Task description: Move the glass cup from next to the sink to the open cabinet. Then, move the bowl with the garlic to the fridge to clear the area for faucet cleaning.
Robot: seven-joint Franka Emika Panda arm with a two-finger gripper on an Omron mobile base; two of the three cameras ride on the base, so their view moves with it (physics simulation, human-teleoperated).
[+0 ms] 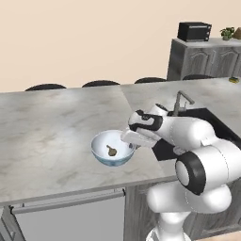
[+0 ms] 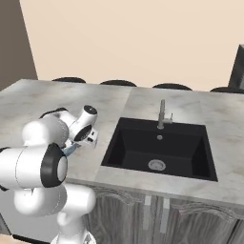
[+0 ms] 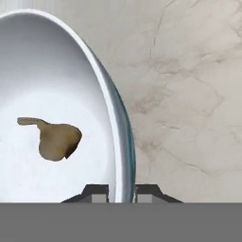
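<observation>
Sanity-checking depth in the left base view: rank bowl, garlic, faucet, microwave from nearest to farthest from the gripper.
1. Bowl: rim between the gripper fingertips.
2. Garlic: inside the bowl, just left.
3. Faucet: behind, at the sink.
4. Microwave: on the far cabinet.

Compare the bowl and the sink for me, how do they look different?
The bowl is round, white inside and pale blue outside; the sink is rectangular and black. The bowl sits on top of the marble counter, the sink is set down into it. The bowl holds a garlic, with the gripper astride its rim; the sink holds only its silver drain. Both are open basins.
</observation>
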